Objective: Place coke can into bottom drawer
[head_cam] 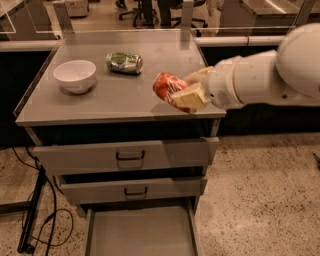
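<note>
Over the grey metal cabinet top's (115,97) near right edge, the cream gripper (181,90) clamps a tilted red aluminium coke can (162,85).

This looks like a robotics lab set up inside an open office. Behind the bench (125,102) stand wheeled office chairs (150,12) and more desks, with clear panels (30,17) fencing the bench's back edge. The bench itself is a grey metal cabinet with three drawers, workshop furniture rather than anything from a home. The floor (260,190) is hard speckled stone, and black cables (42,220) trail loose across it on the left. A thick white robot arm (265,80) reaches in from the right, its end effector (184,94) above the bench's front right corner, clamped on a coke can (165,85).
</note>
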Controlling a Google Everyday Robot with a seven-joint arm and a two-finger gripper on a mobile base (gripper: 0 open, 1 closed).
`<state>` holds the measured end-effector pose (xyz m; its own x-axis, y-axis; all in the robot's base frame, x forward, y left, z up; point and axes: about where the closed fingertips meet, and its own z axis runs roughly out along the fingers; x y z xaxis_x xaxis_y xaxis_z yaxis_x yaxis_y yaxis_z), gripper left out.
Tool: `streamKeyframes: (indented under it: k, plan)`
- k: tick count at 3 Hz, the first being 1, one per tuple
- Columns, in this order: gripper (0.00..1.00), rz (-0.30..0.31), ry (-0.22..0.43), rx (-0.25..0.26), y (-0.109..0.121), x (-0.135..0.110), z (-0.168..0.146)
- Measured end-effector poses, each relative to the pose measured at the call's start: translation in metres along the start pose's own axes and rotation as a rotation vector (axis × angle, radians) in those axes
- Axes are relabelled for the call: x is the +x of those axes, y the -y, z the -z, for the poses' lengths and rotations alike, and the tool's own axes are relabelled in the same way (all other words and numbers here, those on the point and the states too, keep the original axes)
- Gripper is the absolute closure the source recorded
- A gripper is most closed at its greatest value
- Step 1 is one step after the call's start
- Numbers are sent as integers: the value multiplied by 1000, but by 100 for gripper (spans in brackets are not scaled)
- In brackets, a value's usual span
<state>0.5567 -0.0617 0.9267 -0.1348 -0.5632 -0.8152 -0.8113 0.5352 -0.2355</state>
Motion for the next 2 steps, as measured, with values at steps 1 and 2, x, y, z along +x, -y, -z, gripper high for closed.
streamKeyframes:
  k: [1,2]
  plan:
    - [100,-15,36,-38,-38,16,21]
    - [100,-12,35,-39,-38,15,20]
